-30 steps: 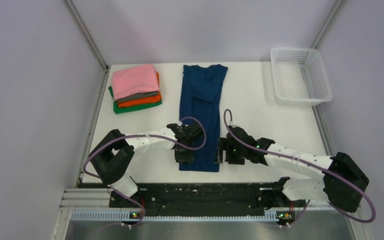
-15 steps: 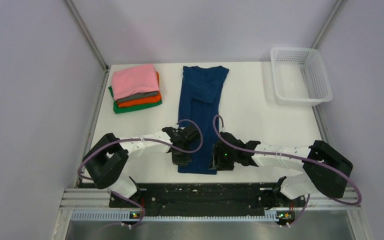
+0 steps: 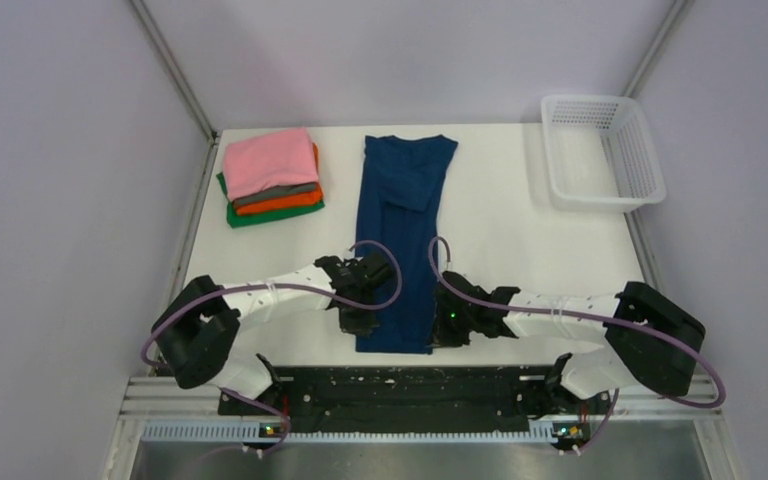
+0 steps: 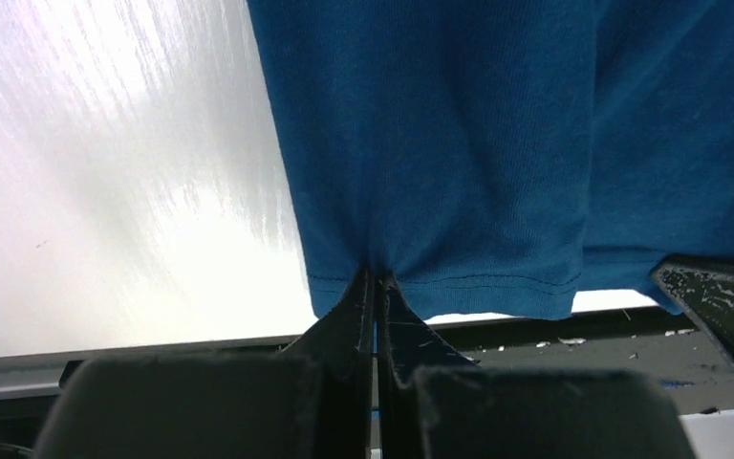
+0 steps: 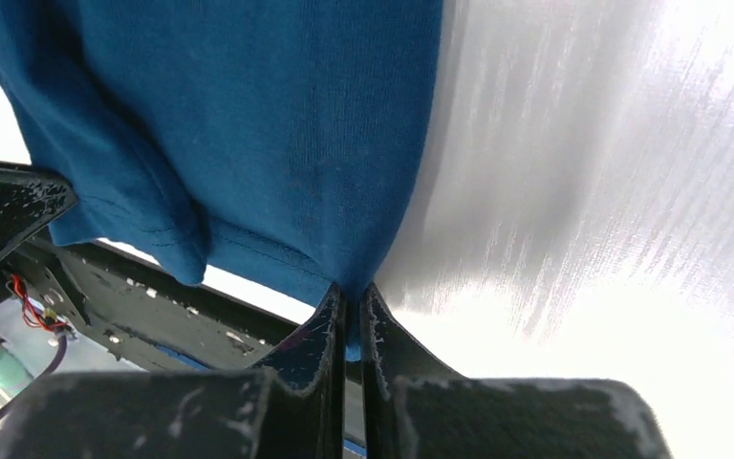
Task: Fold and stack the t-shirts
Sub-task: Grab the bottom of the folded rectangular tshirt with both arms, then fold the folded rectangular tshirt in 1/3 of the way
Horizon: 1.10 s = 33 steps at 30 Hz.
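White surface (image 3: 530,240) ahead of me. Four folded t-shirts (image 3: 270,180) sit stacked at the far left. The navy t-shirt (image 3: 400,220) lies as a long strip mid-surface, and my left claw (image 4: 375,282) and right claw (image 5: 349,301) are each clenched on its near hem. By my reckoning, the crosswise folds and the stacking remain.

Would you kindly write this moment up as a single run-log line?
step: hem grasp | left gripper: shut on navy t-shirt near hem | right gripper: shut on same hem | folded stack: far left of table
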### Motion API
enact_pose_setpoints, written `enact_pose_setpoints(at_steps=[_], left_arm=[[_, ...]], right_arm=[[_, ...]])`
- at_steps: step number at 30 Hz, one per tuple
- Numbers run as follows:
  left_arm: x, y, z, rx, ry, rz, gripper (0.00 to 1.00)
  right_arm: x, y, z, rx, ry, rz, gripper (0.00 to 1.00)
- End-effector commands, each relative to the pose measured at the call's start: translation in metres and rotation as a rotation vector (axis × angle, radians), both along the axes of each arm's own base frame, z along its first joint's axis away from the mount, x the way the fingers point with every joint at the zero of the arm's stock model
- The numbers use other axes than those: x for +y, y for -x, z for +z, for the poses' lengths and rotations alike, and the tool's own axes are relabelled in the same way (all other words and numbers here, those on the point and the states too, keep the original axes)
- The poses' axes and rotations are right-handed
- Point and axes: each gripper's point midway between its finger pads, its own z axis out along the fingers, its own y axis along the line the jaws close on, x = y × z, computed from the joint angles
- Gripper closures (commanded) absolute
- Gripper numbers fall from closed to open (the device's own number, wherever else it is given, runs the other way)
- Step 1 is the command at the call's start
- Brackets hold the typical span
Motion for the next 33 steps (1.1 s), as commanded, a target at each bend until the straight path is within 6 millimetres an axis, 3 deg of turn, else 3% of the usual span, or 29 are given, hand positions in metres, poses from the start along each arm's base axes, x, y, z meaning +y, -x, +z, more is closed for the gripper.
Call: enact_pose_setpoints(at_steps=[1,7,11,14,19,22,28,33], left_arm=[[0.024,0.016,0.005,0.029,-0.063,-0.011,1.0],[0.043,0.031,0.002,0.059,-0.101,-0.011,1.0],[0.034,0.047,-0.006,0.125,-0.015,-0.015,1.0],[0.034,0.053,-0.007,0.141,0.003,0.011,1.0],[0.032,0.068,0.008,0.134,0.126,0.062,1.0],[0.028,0.071,0.02,0.109,0.204,0.072,1.0],[0.022,0.06,0.039,0.047,0.241,0.066,1.0],[0.015,0.004,0.066,-0.166,0.19,0.102,1.0]], right_arm=[[-0.028,0.015,-0.013,0.03,0.099,-0.005,0.99],[-0.029,0.018,-0.009,0.031,0.088,0.005,1.0],[-0.024,0.023,-0.005,0.042,0.048,0.033,1.0],[-0.02,0.038,-0.001,0.072,0.025,0.068,1.0],[-0.014,0.064,0.012,0.097,-0.013,0.111,1.0],[-0.01,0.068,0.024,0.092,-0.055,0.114,1.0],[0.004,0.053,0.057,0.004,-0.142,0.093,1.0],[-0.001,0.02,0.062,-0.05,-0.137,0.015,1.0]])
